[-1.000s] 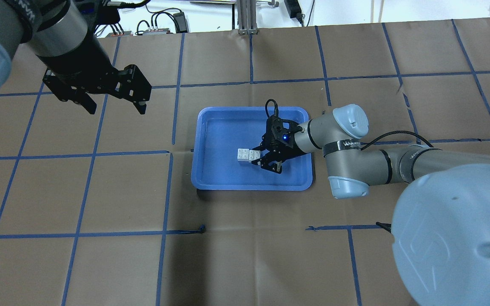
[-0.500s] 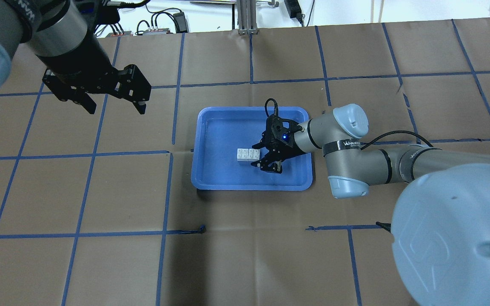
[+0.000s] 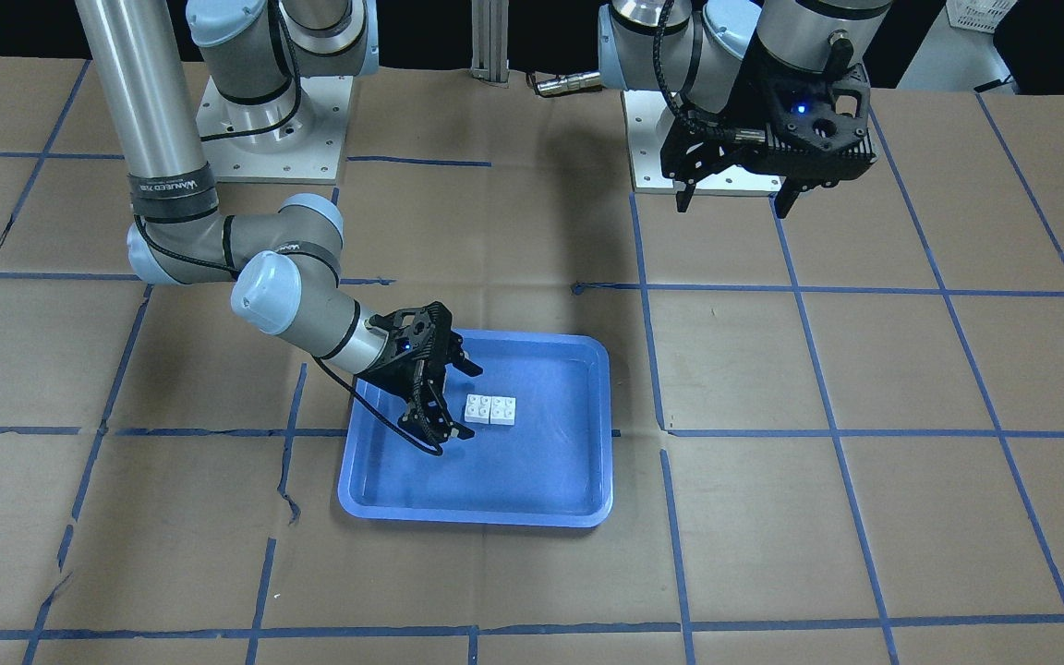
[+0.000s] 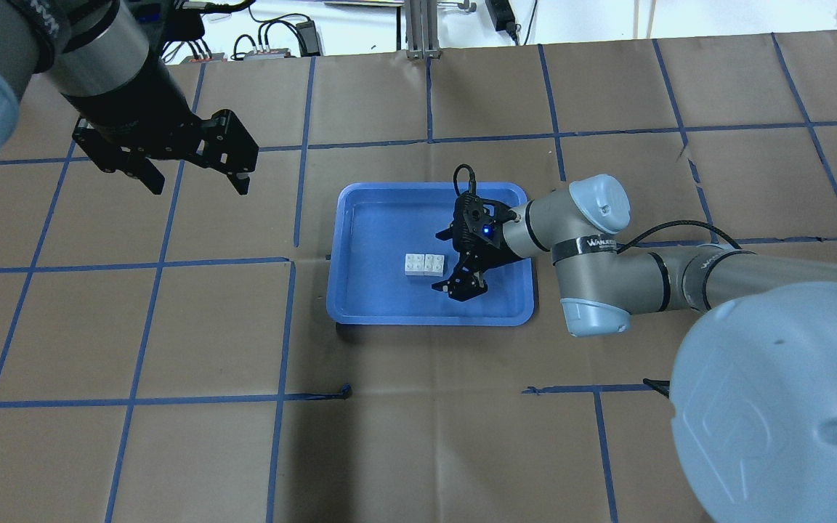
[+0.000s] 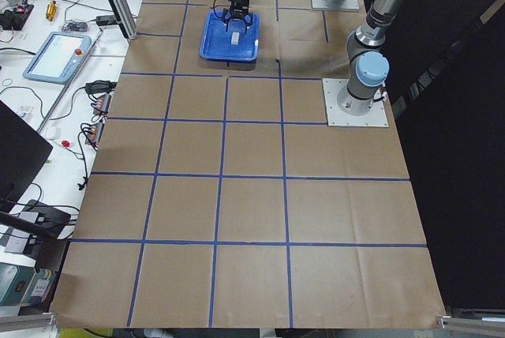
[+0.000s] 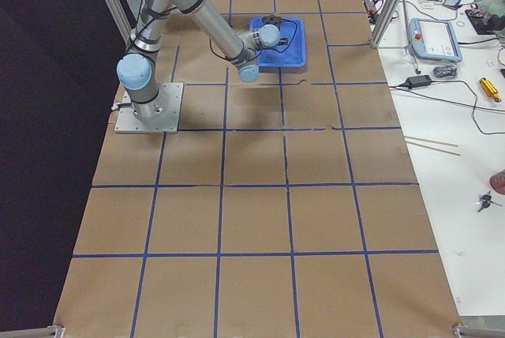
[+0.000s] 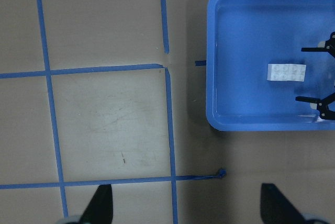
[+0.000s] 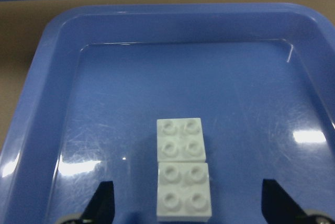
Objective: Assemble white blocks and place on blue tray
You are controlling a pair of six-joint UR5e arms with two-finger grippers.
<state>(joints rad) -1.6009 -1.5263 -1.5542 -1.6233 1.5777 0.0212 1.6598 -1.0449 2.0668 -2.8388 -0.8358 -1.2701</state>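
Observation:
Two white blocks (image 4: pixel 423 264) lie side by side and touching, studs up, on the floor of the blue tray (image 4: pixel 382 225). My right gripper (image 4: pixel 449 261) is open, low over the tray, just to the right of the blocks and not touching them. In the right wrist view the blocks (image 8: pixel 183 166) lie between and ahead of the fingers (image 8: pixel 102 203). The front view shows the blocks (image 3: pixel 490 409), tray (image 3: pixel 550 462) and right gripper (image 3: pixel 458 405). My left gripper (image 4: pixel 198 178) is open and empty, high over the table, left of the tray.
The table (image 4: pixel 171 363) is covered in brown paper with a blue tape grid. The tray also shows in the left wrist view (image 7: pixel 235 51) with the blocks (image 7: pixel 286 72) in it. A teach pendant (image 6: pixel 430 38) and cables lie on the side bench.
My right gripper has opened wider and drawn back a little from the blocks, which stay on the tray. The left arm has not moved.

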